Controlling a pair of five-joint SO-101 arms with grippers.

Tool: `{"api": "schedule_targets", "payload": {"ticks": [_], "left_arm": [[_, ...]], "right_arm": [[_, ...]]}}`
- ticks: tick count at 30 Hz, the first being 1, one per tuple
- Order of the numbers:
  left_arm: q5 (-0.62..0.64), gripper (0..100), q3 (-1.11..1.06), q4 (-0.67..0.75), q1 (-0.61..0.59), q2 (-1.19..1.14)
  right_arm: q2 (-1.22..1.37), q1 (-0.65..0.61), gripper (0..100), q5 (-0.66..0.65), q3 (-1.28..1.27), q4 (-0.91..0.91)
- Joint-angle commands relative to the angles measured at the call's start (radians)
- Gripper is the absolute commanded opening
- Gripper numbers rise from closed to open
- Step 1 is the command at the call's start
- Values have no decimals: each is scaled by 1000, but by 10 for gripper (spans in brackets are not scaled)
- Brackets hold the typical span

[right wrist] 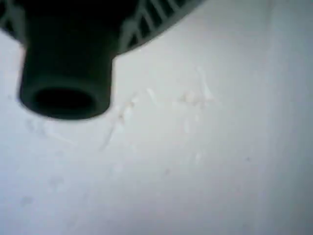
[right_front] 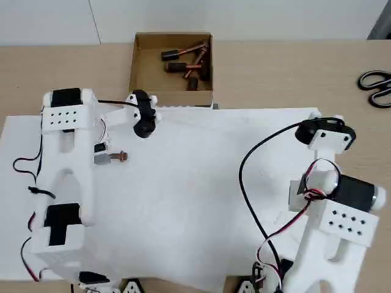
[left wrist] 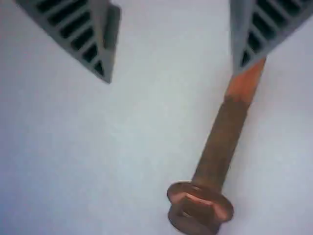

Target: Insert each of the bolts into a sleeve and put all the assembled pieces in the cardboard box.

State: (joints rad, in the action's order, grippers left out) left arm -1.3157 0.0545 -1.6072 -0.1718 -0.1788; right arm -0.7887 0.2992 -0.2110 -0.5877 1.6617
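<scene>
Bolt (left wrist: 215, 156) tip hidden behind finger (left wrist: 259, 29); sleeve (right wrist: 66, 88) blurred, rear end hidden; scissors (right_front: 376, 85) cut off at edge

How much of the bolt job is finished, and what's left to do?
Done: several assembled pieces lie in the cardboard box. In hand: the right pincer holds a black sleeve, and the open left pincer hangs over a copper bolt lying on the white sheet. Left: put that bolt into the sleeve, then place the piece in the box.

Lab workbench; wooden table (right_front: 275, 73), scissors (right_front: 376, 87)
</scene>
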Motion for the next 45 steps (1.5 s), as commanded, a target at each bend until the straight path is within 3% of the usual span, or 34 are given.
{"api": "schedule_targets", "payload": {"ticks": [1,35,45], "left_arm": [[-112,151,-2,18,11,34],[-107,152,21,232,44,-252],[-110,152,140,132,40,-252]], "right_arm": [[-12,4,3,-11,5,-19],[-13,4,3,-11,5,-18],[-13,4,3,-11,5,-18]]}}
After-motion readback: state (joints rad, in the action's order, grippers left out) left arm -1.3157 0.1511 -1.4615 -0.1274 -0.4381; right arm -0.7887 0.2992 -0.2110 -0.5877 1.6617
